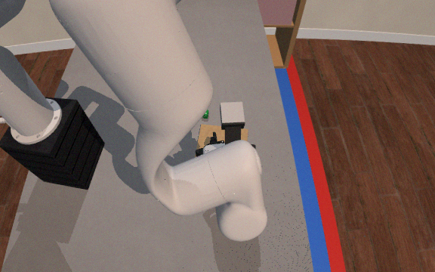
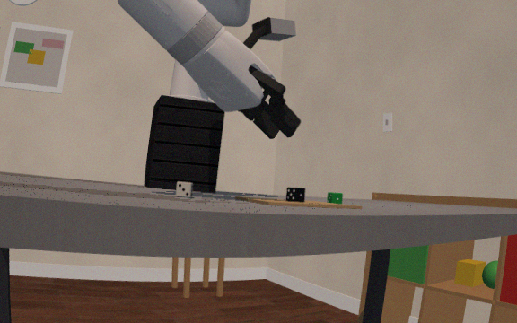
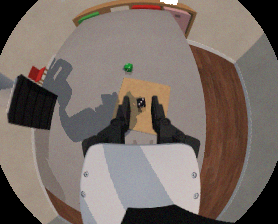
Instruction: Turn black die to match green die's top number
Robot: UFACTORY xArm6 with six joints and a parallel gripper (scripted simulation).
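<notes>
Claw lifted, empty; black die at rest on the mat.

Top: arm hides most of the mat (image 1: 203,133); green die (image 1: 206,113) just off its far edge. Exterior: claw (image 2: 281,123) partly open, holding nothing, well above the black die (image 2: 295,194); white die (image 2: 184,188) apart on the worktop (image 2: 106,215). Wrist: die visible between fingers. Risk: a re-grasp could nudge the green die or drag the mat.

I find no written text, label or brand in these views. The only numbers are dice pips. On the black die (image 2: 295,194) the side face toward the exterior camera shows five white pips. On the white die (image 2: 184,188) I cannot count the dark pips surely.
</notes>
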